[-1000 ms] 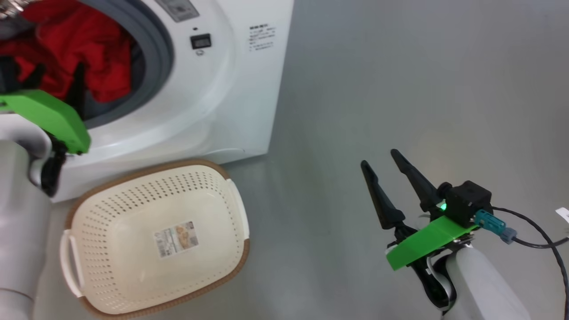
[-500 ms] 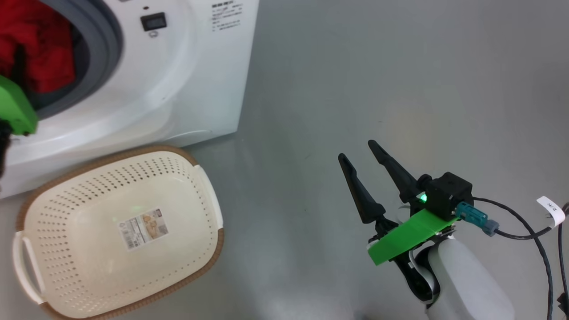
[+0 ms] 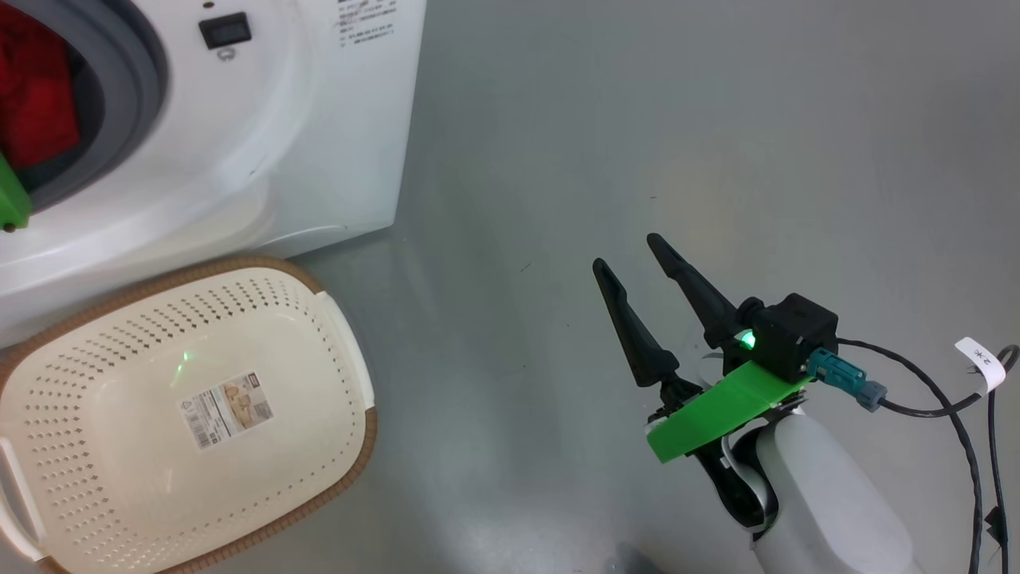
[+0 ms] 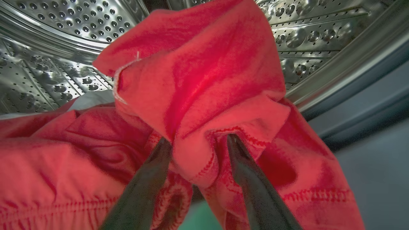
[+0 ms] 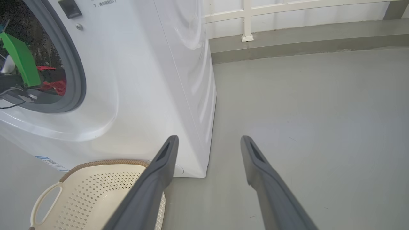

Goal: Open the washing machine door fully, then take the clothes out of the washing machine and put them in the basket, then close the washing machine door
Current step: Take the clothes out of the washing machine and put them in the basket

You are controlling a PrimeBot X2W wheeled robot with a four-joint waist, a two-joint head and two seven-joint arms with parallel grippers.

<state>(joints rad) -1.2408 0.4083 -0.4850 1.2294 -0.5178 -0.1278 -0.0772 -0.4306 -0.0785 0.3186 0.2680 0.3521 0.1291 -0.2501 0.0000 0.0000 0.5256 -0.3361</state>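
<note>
The white washing machine (image 3: pixel 303 119) stands at the upper left, its grey-ringed drum mouth uncovered; the washing machine door is out of view. Red clothes (image 4: pixel 198 64) lie heaped in the steel drum. My left gripper (image 4: pixel 198 139) is inside the drum, its jaws apart on either side of a fold of red cloth that fills the gap. The cream basket (image 3: pixel 362 454) sits on the floor in front of the machine with just a label inside. My right gripper (image 3: pixel 625 250) hovers open above the bare floor, well right of the basket.
A green bracket (image 5: pixel 19 59) on my left wrist sits at the drum mouth. A black cable (image 3: pixel 940 399) with a white tag trails from my right wrist. A white railing (image 5: pixel 246 19) and a kerb run beyond the machine, and grey floor spreads to the right.
The whole head picture has slid left, so the camera has turned right. My left arm's green bracket has gone from mid-left to the frame's edge. The basket stays where it was.
</note>
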